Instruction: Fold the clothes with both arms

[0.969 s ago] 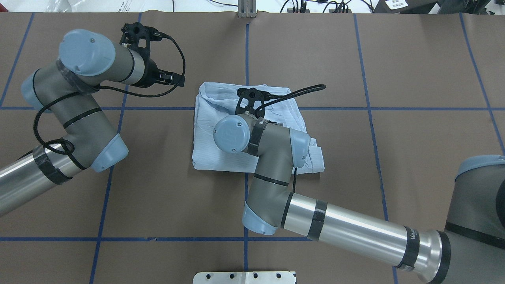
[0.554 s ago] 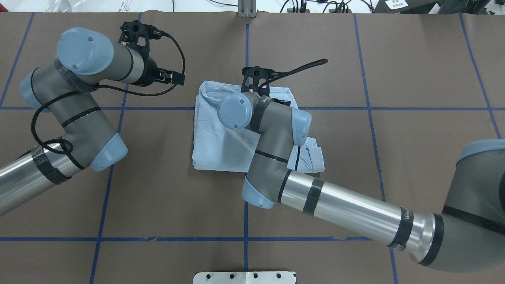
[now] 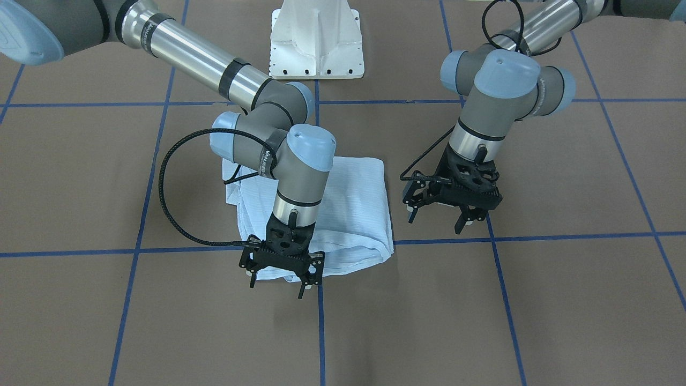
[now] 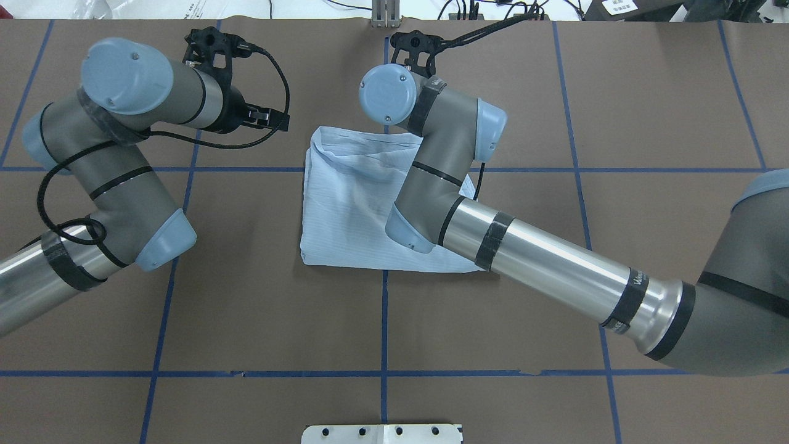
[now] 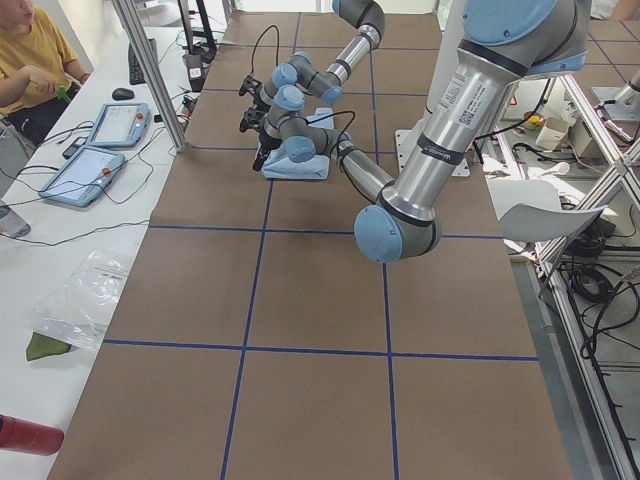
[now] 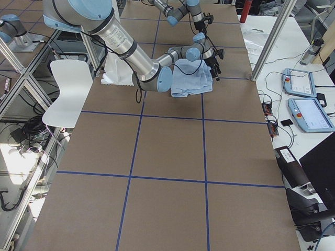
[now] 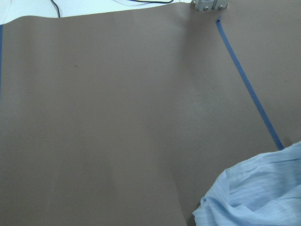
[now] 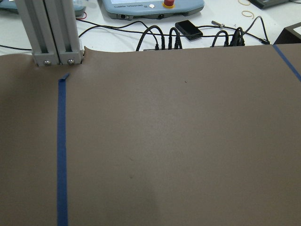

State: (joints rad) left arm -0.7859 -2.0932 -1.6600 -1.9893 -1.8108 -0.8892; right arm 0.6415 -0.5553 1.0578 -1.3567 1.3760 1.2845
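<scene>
Shirt (image 3: 353, 203) lies folded into a rough rectangle, flat on the brown table (image 3: 536, 300) in front of the robot, and neither gripper has hold of it.

The right gripper (image 3: 277, 279) points down with its two fingers spread wide and nothing between them. It hangs in the air at the shirt's far edge, the side away from the robot. Its wrist view shows bare table, a strip of blue tape (image 8: 61, 150) and a metal post (image 8: 51, 28) at the table's rim, with no cloth in it. Behind that gripper the right arm (image 4: 555, 265) reaches slantwise over the shirt (image 4: 345, 209), and its forearm hides the cloth's near right corner in the overhead view.

The left gripper (image 3: 435, 214) is also spread wide and empty, fingers pointing down. It is raised over bare table just beside the shirt's left side, clear of the cloth. Its wrist view catches one rumpled corner of the shirt (image 7: 263, 197) at the lower right. The left arm (image 4: 117, 185) bends back from there toward the robot's left.

Blue tape lines mark the table in a grid, and the shirt covers one of the crossings. A white base (image 3: 316, 43) stands at the robot's side of the table. Beyond the far side of the table, a person (image 5: 35, 60) sits at a white bench with two tablets (image 5: 100, 150).
</scene>
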